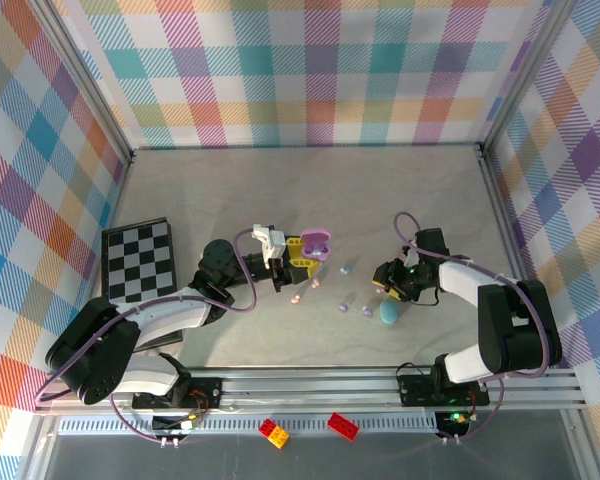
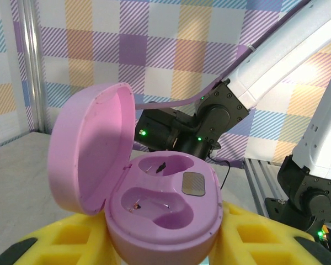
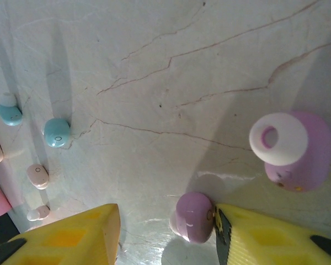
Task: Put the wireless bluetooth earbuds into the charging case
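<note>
Yellow jaws of the right gripper (image 3: pixel 166 232) stand apart over the surface (image 3: pixel 171 83), with one lavender earbud (image 3: pixel 193 216) lying against the inner face of one jaw rather than midway between them. A second lavender earbud (image 3: pixel 295 149) sits nearby; teal earbuds (image 3: pixel 57 132) and pink earbuds (image 3: pixel 37 175) lie farther off. Jaws of the left gripper (image 2: pixel 160 248) are clamped on the open charging case (image 2: pixel 171 221), both sockets empty. Risk: closing off-centre on so small, rounded a bud may squirt it sideways or grip it skewed, spoiling alignment with a socket.
</note>
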